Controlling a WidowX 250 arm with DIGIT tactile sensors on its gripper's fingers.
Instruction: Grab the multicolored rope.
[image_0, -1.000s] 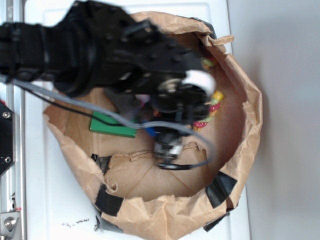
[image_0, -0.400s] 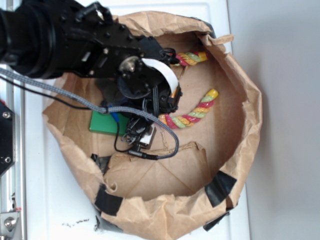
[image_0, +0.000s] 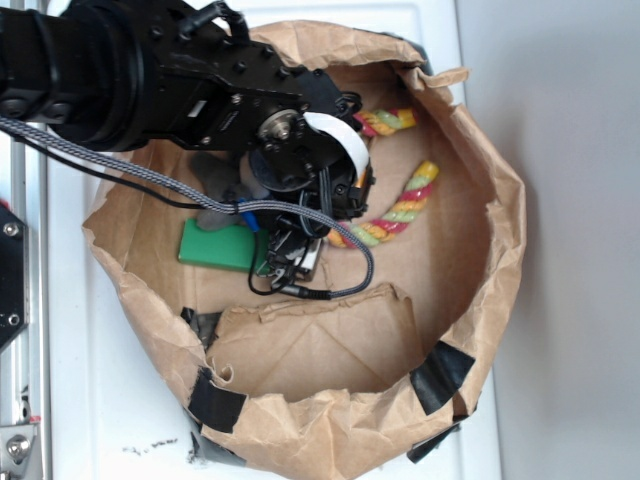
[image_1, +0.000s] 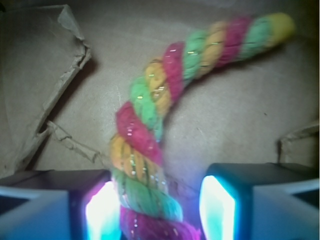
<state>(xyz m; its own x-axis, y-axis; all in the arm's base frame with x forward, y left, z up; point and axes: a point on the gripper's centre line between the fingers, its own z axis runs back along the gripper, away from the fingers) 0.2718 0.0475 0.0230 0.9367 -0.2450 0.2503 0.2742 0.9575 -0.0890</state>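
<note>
— Where does your pincer stand against the rope?

— Your wrist view shows the multicolored rope running up between the two fingers. The left pad looks to be touching the rope's side; on the right you see a gap between rope and pad. So your pincer is partly open, straddling the rope, and not clamped on it.

— And from there outward?

— From the fingers the rope curves up and to the right across brown paper, ending in a yellowish tip. In your exterior view the black arm reaches in from the upper left and covers the rope's middle. One stretch shows to the right of the wrist, another short piece above it near the bag's far wall.

— What does it lie on?

— On the floor of a torn-down brown paper bag patched with black tape. A flat green block lies just left of your pincer, and something grey sits partly hidden under the arm. The bag rests on your white counter.
</note>
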